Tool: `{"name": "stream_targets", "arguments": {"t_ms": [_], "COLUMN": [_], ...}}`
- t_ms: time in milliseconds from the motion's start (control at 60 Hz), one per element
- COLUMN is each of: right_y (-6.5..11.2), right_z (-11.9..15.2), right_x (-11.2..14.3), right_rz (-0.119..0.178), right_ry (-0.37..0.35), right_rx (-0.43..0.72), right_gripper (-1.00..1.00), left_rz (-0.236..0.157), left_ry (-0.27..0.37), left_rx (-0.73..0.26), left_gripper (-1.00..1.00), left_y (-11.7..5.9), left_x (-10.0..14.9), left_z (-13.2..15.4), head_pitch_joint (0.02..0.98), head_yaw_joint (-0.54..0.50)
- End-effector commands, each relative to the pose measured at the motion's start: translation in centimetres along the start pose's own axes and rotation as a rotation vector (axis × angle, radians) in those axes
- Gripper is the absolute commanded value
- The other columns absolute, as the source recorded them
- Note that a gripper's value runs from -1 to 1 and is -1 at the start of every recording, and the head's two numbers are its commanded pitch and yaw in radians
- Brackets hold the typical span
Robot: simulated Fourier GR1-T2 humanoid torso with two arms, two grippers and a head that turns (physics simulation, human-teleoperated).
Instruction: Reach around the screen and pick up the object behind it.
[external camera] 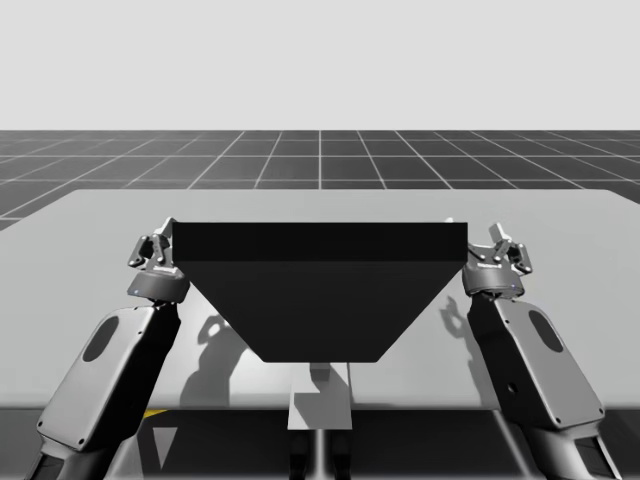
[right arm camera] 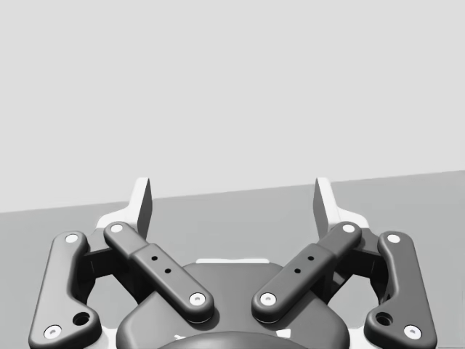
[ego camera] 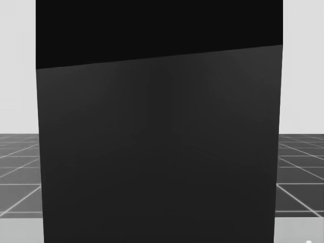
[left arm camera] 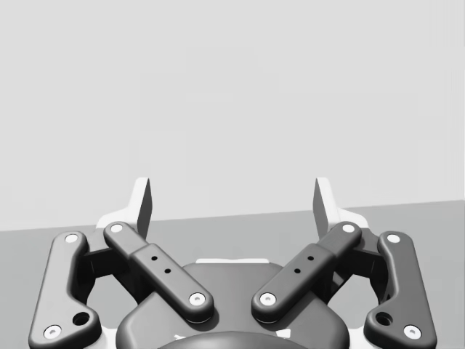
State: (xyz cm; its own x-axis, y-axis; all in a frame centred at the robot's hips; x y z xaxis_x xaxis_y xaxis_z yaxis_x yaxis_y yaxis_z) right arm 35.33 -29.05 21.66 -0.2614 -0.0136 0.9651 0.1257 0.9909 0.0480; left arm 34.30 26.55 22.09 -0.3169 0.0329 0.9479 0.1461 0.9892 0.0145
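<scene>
A grey table (external camera: pixel 320 205) is seen from above, with a tall dark screen (external camera: pixel 320 290) standing upright at its centre. From the head camera, the screen (ego camera: pixel 159 152) is met almost flat-on and blocks the middle of the scene, with strips of gridded floor (ego camera: pixel 298 167) left at 3 and 9 o'clock.

The left gripper (external camera: pixel 152 250) is held just beside the screen's edge at 9 o'clock, and the right gripper (external camera: pixel 500 250) just beside the opposite edge at 3 o'clock. The two are placed almost as mirror images, each raised above the table.

In the left wrist picture, the left gripper (left arm camera: pixel 232 202) is shown with its jaws spread wide and nothing between them; bare table and pale background lie ahead. The right gripper (right arm camera: pixel 232 202) is shown the same way: jaws wide apart, nothing clamped.

The object is hidden by the screen, so its exact place, shape and long axis cannot be told. It is judged to lie on the table beyond the screen, at about 12 o'clock from the torso. From the left gripper it would then be sought toward 1 or 2 o'clock, and from the right gripper toward 10 or 11 o'clock. Which arm is nearer cannot be judged, since both are set alike at the screen's edges.
</scene>
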Motion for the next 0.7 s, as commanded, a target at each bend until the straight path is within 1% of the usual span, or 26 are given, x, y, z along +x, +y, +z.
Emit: {"name": "stream_targets", "arguments": {"t_ms": [17, 50, 100, 167, 217, 267, 283, 350, 383, 400, 433, 467, 483, 500, 533, 550, 567, 583, 650, 683, 700], "right_y": [0.0, 0.0, 0.1, 0.2, 0.3, 0.3, 0.4, 0.6, 0.7, 0.6, 0.6, 0.5, 0.4, 0.4, 0.2, 0.1, 0.1, 0.0, -0.4, -0.6, -0.7], "right_z": [0.2, 0.3, 0.3, 0.4, 0.6, 0.7, 0.9, 1.4, 1.7, 1.9, 2.2, 2.5, 2.9, 3.0, 3.3, 3.5, 3.7, 4.0, 4.8, 5.2, 5.2], "right_x": [-0.2, -0.1, -0.1, -0.1, -0.1, -0.2, -0.4, -0.5, -0.5, -0.5, -0.5, -0.4, -0.3, -0.2, -0.2, -0.1, 0.0, 0.0, 0.1, 0.2, 0.2], "right_rz": [0.001, -0.001, -0.013, 0.01, 0.01, 0.019, 0.019, 0.033, 0.042, 0.036, 0.012, 0.005, 0.001, -0.002, -0.009, -0.015, -0.014, 0.005, 0.015, 0.031, 0.025], "right_ry": [0.025, 0.025, 0.034, 0.063, 0.082, 0.097, 0.121, 0.149, 0.161, 0.166, 0.18, 0.185, 0.188, 0.188, 0.186, 0.186, 0.184, 0.17, 0.158, 0.153, 0.155], "right_rx": [-0.037, -0.021, 0.012, 0.066, 0.089, 0.106, 0.136, 0.197, 0.236, 0.245, 0.287, 0.312, 0.355, 0.367, 0.377, 0.402, 0.42, 0.445, 0.529, 0.566, 0.584], "right_gripper": [-1.0, -1.0, -1.0, -1.0, -1.0, -1.0, -1.0, -1.0, -1.0, -1.0, -1.0, -1.0, -1.0, -1.0, -1.0, -1.0, -1.0, -1.0, -1.0, -1.0, -1.0], "left_rz": [-0.004, -0.004, -0.002, 0.005, 0.029, 0.033, 0.025, 0.019, 0.007, 0.007, 0.014, 0.016, 0.005, 0.006, 0.013, 0.022, 0.027, 0.031, 0.036, 0.035, 0.035], "left_ry": [0.002, 0.004, 0.01, 0.036, 0.096, 0.122, 0.159, 0.193, 0.211, 0.216, 0.235, 0.247, 0.262, 0.266, 0.274, 0.284, 0.29, 0.299, 0.319, 0.327, 0.33], "left_rx": [0.001, 0.002, 0.001, -0.008, -0.035, -0.056, -0.074, -0.112, -0.132, -0.143, -0.172, -0.187, -0.211, -0.221, -0.237, -0.256, -0.268, -0.288, -0.336, -0.355, -0.361], "left_gripper": [-1.0, -1.0, -1.0, -1.0, -1.0, -1.0, -1.0, -1.0, -1.0, -1.0, -1.0, -1.0, -1.0, -1.0, -1.0, -1.0, -1.0, -1.0, -1.0, -1.0, -1.0], "left_y": [0.0, 0.0, 0.0, 0.1, 0.1, 0.1, 0.0, -0.1, -0.2, -0.2, -0.3, -0.3, -0.3, -0.3, -0.2, -0.2, -0.2, -0.1, 0.3, 0.5, 0.6], "left_x": [-0.1, -0.1, 0.0, 0.0, -0.1, -0.2, -0.3, -0.2, -0.1, 0.0, 0.2, 0.3, 0.4, 0.5, 0.6, 0.6, 0.7, 0.7, 0.8, 0.8, 0.8], "left_z": [0.0, 0.0, 0.0, 0.0, 0.1, 0.3, 0.6, 1.1, 1.4, 1.6, 1.9, 2.1, 2.5, 2.6, 2.8, 3.1, 3.2, 3.5, 4.3, 4.8, 4.9], "head_pitch_joint": [0.093, 0.093, 0.094, 0.097, 0.099, 0.1, 0.1, 0.101, 0.101, 0.101, 0.102, 0.103, 0.105, 0.105, 0.106, 0.107, 0.108, 0.108, 0.11, 0.112, 0.112], "head_yaw_joint": [-0.01, -0.01, -0.01, -0.01, -0.01, -0.01, -0.01, -0.01, -0.01, -0.01, -0.01, -0.01, -0.01, -0.01, -0.01, -0.01, -0.01, -0.01, -0.01, -0.01, -0.01]}}
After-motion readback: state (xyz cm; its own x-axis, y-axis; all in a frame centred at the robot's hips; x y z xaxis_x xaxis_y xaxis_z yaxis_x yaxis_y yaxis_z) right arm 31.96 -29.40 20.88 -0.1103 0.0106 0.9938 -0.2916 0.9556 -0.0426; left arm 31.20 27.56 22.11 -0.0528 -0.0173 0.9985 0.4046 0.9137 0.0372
